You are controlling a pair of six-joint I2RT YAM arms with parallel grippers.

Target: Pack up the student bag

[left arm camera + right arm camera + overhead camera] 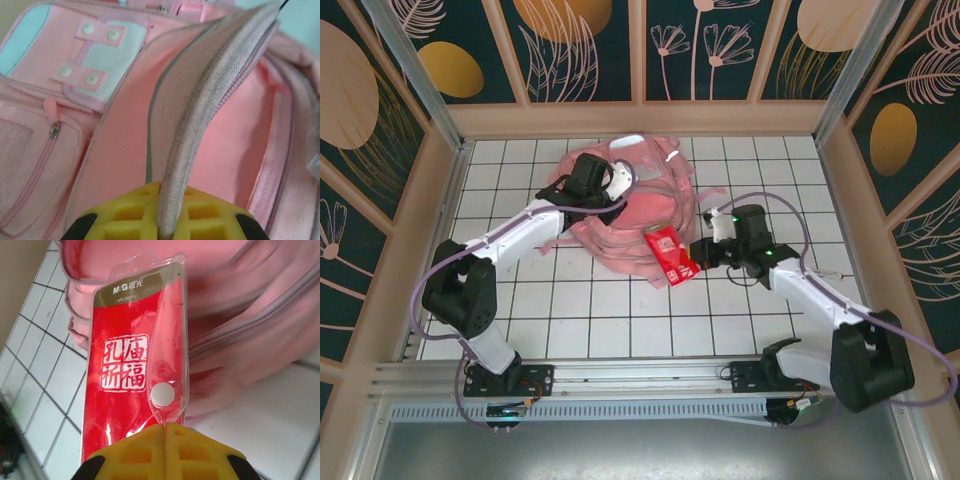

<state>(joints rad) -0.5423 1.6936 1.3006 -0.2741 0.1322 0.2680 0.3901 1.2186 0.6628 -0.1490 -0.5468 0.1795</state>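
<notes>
Bag [620,225], soft and floppy, slumps at the middle-back of the table [570,320]; it likely sags unless held by a stiffer seam. Left end effector [167,215] is clamped on its zip rim, a sound hold. Right end effector [165,440] pinches a slick red packet [130,370] beside the opening.

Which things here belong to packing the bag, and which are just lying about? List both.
In the job: bag, its opening edge pinched by the left gripper; red packet, held by the right gripper.
Just there: table; patterned walls.
</notes>
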